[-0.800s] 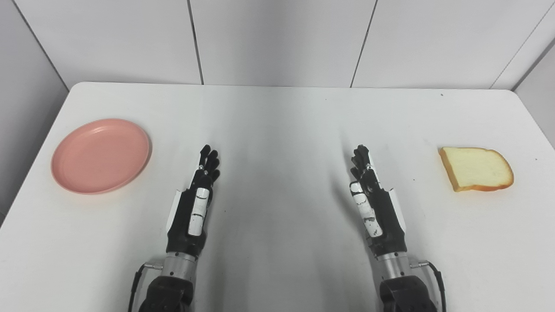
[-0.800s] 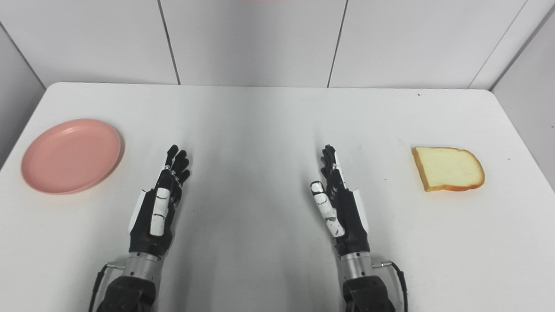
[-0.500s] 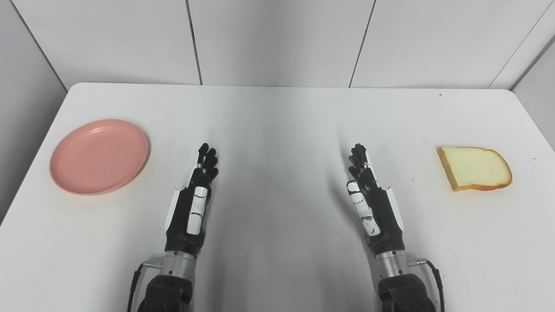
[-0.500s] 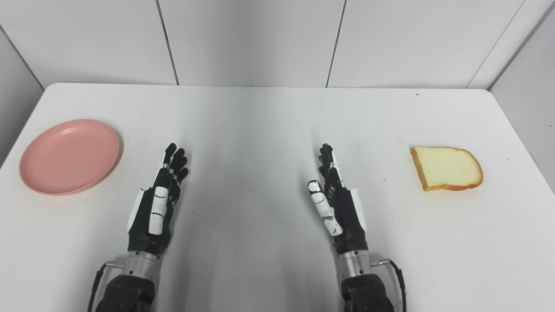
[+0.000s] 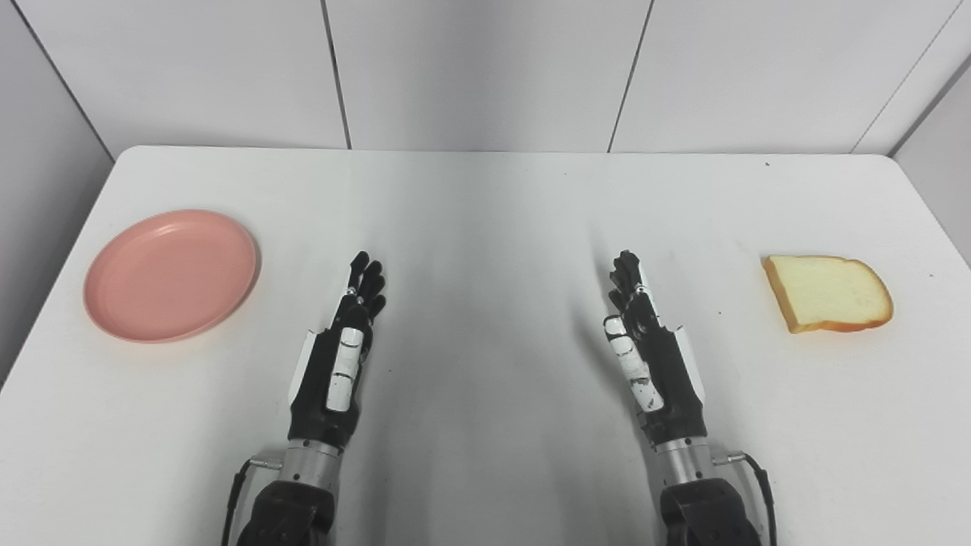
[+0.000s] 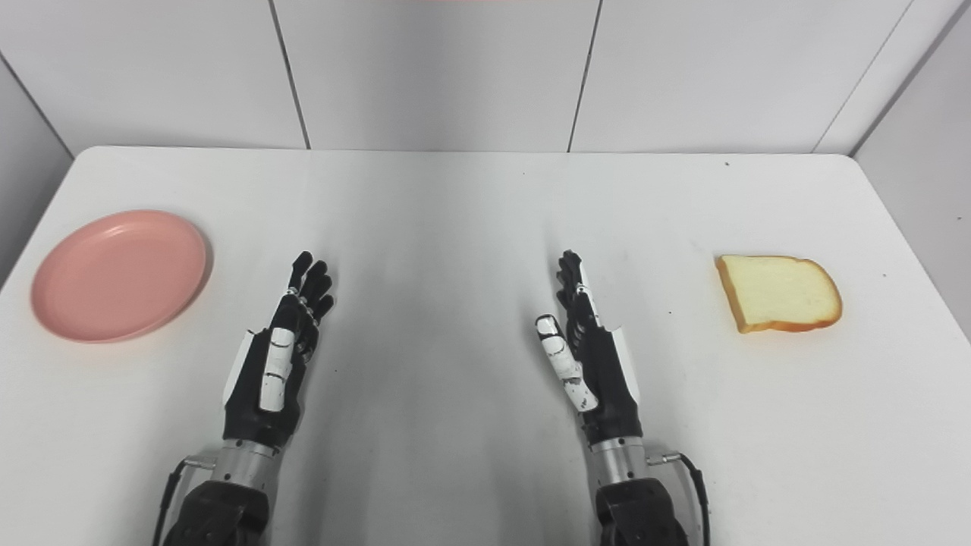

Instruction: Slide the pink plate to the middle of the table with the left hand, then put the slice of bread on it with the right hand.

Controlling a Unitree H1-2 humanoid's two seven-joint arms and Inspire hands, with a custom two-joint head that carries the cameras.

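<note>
Change: almost none; compared with a moment ago both hands keep the same pose, and the whole view only drifted slightly, so I think the camera moved, not the things.
Meaning: I judge the task has not begun; the slide of the plate is the first step.
Left hand (image 5: pixel 339 356): empty, fingers straight and loosely apart, well to the right of the pink plate, not touching it.
Right hand (image 5: pixel 647 350): empty too, fingers stretched out, waiting far right of the pink plate.
Pink plate (image 5: pixel 171 274): flat on the table (image 5: pixel 485 205), close to its left edge.
Slice of bread (image 5: pixel 828 293): far right of the pink plate, beyond both hands.
Room: bare surface to the right of the pink plate, wide enough for sliding; little margin on its left side.
</note>
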